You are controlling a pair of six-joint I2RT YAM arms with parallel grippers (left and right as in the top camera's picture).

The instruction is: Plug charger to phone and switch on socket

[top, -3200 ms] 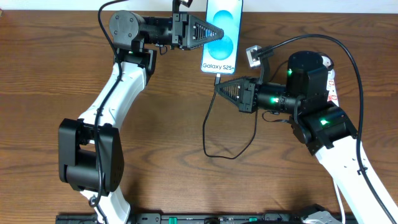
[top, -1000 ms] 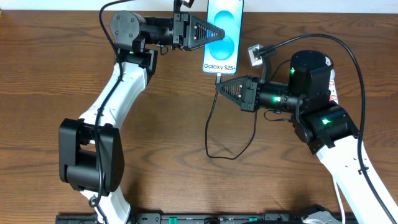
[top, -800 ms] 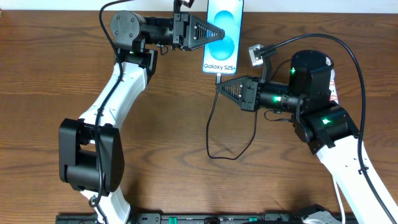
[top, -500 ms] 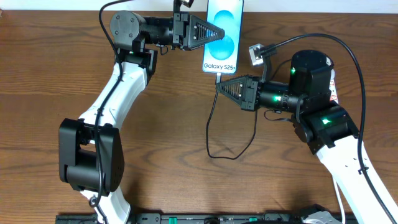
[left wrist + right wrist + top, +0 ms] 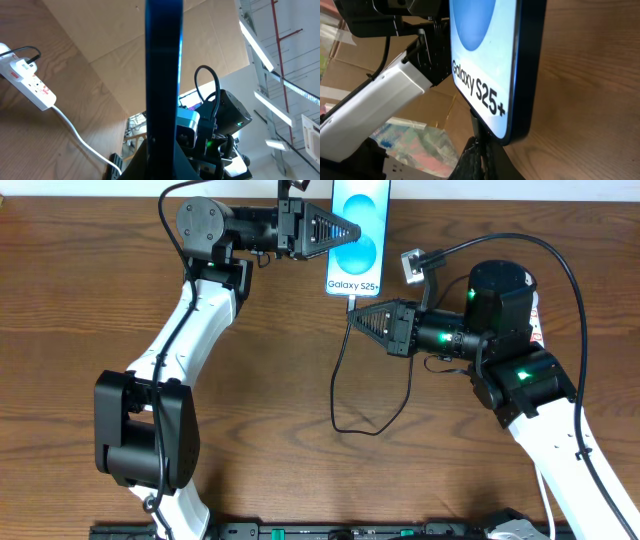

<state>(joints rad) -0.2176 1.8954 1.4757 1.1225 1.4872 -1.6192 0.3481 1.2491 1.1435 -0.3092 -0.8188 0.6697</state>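
Two grips show from overhead: my left gripper [image 5: 352, 232] clamps the phone [image 5: 362, 205] near the far edge of the table [image 5: 100, 300], and my right gripper [image 5: 352, 315] pinches the charger [image 5: 338, 380] tip at the phone's lower end. Left wrist: the phone stands edge-on between my jaws, and the socket [image 5: 27, 82] lies far left with a white plug in it. Right wrist: my clenched jaws hold the connector at the phone's bottom edge.

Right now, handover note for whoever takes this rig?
Left tool: shut on the phone, gripping its side edge.
Right tool: shut on the charger at its connector, at the phone's bottom edge; can't tell if it is fully seated.
Socket: by the right arm, a white plug appears inserted; switch state unclear.
Left: confirm seating, release, switch socket on.
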